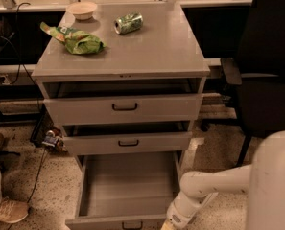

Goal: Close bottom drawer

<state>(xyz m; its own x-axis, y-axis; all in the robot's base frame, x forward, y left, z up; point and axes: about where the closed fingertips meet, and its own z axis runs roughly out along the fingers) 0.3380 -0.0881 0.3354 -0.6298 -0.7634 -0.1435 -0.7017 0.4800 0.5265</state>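
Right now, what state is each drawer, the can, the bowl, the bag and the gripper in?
bottom drawer: pulled far out.
middle drawer: slightly open.
top drawer: slightly open.
can: on its side on the cabinet top.
bowl: upright.
green bag: crumpled, lying flat.
gripper: low, by the bottom drawer's front right corner.

Office: swivel chair (269, 80), drawer cabinet (151, 51); gripper (171, 223) by bottom drawer (127, 186).

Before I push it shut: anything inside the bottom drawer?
The bottom drawer shows only bare grey tray floor. Its rear strip is hidden under the middle drawer. The pincer is beside its front corner.
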